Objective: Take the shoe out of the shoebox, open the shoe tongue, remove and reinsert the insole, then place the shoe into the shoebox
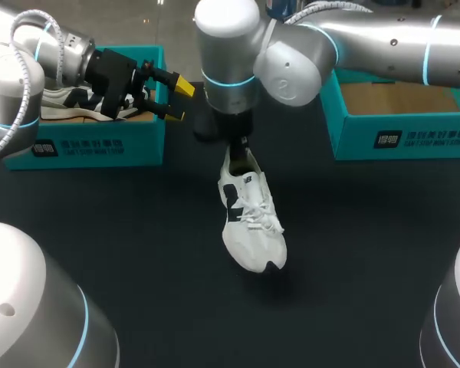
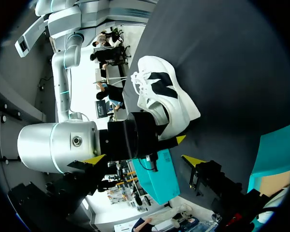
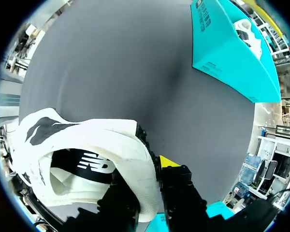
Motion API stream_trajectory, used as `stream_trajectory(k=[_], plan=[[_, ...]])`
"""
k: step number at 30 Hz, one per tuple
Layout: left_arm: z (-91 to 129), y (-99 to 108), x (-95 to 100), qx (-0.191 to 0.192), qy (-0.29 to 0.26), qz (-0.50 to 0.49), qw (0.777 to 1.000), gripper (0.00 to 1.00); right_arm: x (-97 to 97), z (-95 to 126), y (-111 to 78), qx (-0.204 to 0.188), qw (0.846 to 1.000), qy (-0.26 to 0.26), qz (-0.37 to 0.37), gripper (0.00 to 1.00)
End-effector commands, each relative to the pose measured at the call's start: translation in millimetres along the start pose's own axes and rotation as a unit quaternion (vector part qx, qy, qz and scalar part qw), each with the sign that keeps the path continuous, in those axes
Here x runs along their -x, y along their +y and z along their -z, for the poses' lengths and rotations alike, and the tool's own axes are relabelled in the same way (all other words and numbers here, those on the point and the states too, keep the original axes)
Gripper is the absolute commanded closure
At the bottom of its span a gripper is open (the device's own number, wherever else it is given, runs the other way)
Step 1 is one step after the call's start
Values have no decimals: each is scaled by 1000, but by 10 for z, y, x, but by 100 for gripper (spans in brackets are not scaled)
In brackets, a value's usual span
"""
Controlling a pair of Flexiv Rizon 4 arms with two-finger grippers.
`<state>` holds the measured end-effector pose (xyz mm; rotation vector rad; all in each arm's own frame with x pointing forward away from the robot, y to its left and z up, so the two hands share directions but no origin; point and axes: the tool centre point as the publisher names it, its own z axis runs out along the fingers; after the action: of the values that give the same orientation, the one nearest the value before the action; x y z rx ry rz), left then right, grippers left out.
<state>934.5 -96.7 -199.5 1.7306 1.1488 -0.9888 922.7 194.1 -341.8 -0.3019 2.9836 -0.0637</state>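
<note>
Surface: a black table [image 1: 353, 253], with a teal shoebox at each far corner.
Right gripper: the right gripper [image 3: 150, 183] is closed on the heel collar of the white shoe [image 1: 249, 222]. One finger is seen inside the opening and one outside, with the heel wall pinched between them.
Shoe: it is held near the middle of the table, heel toward the far side and toe toward the near edge, sole downward. The sole does not rest on the table.
Shoe interior: the insole [image 3: 87, 166] is seen in place through the opening.
Laces and tongue: the laces [image 1: 259, 213] are drawn across the tongue [image 1: 240, 180], which is not lifted.
Left gripper: the left gripper [image 1: 178, 101] is spread wide and holds nothing. It hangs over the inner end of the left shoebox [image 1: 84, 146], well apart from the shoe.
Left shoebox: a second shoe [image 1: 69, 103] is lying inside.
Right shoebox: the right shoebox [image 1: 402, 138] shows only a bare cardboard floor.
Step in hand: removal from the box is judged complete; the tongue and insole work is judged done; placing the shoe into the shoebox is judged under way.
Next move: the heel should be kept held by the right gripper while the shoe is brought across to the shoebox and lowered inside.
</note>
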Motion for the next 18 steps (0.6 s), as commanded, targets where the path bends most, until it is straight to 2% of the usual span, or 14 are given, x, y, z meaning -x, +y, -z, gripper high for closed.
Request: stream_trajectory(k=[1, 9, 18], plan=[[0, 1, 1, -1, 1, -1, 1000, 0, -115, 477, -182, 4, 1000, -11, 12, 100], [0, 1, 1, -1, 1, -1, 1000, 0, -84, 875, -262, 2, 1000, -1, 27, 100], [0, 1, 1, -1, 1, -1, 1000, 0, 5, 1360, -360, 16, 999, -20, 23, 100]])
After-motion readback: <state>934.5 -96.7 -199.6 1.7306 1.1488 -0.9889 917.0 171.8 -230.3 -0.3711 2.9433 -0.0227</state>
